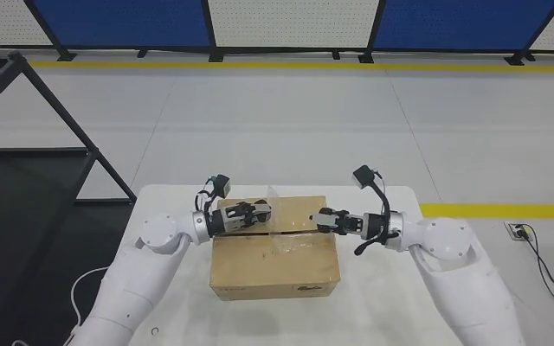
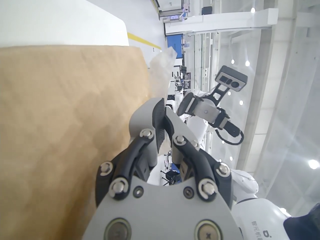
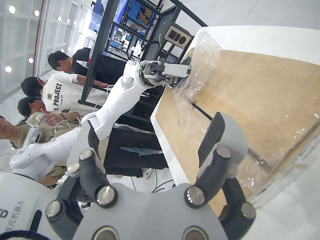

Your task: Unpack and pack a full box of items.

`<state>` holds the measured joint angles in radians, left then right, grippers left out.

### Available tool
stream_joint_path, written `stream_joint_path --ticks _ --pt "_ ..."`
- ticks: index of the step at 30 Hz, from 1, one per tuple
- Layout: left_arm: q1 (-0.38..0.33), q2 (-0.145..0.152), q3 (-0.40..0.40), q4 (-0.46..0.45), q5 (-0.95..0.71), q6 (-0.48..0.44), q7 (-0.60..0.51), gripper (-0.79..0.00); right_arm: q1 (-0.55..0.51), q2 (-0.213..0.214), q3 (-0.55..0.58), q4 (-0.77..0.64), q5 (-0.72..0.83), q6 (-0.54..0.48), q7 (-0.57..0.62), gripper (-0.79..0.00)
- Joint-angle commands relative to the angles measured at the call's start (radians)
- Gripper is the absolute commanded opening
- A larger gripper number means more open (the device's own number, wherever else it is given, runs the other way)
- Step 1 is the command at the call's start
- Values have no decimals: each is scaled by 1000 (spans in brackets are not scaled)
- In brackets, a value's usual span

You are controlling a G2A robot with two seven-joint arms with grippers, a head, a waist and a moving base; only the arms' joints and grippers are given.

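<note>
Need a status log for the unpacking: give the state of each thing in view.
box, flaps closed and flat.
tape, clear strip partly peeled up off the box top.
left gripper, shut on tape.
right gripper, open, at the box top.

The left gripper (image 2: 163, 112) pinches a crumpled strip of clear film (image 2: 161, 71) between its dark pads, jaws closed tight on it, just beside the brown cardboard box (image 2: 70, 106). The white table (image 2: 50, 13) lies beyond the box. Farther off, past the film, is the right arm (image 2: 207, 112), with a small camera (image 2: 231, 78) bracketed to its wrist.
</note>
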<state>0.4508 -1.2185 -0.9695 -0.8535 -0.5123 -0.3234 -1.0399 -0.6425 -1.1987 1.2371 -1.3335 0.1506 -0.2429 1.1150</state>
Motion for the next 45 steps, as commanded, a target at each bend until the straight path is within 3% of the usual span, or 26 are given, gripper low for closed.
stream_joint_path --ticks 1,5,16,38,45 --pt "10 2 -11 -7 -13 -34 -17 -785 11 0 -3 33 25 26 8 0" --pt "27 4 -29 -21 -27 -80 -23 -785 39 -3 -24 91 41 66 19 0" --pt "67 10 -78 -95 -39 -151 6 -785 58 -3 -52 133 69 13 34 0" --pt "90 10 -111 -180 7 -146 67 -785 -20 26 15 66 116 -50 0 0" --pt "96 9 -120 -192 13 -149 87 -785 -29 35 15 50 149 -73 94 0"
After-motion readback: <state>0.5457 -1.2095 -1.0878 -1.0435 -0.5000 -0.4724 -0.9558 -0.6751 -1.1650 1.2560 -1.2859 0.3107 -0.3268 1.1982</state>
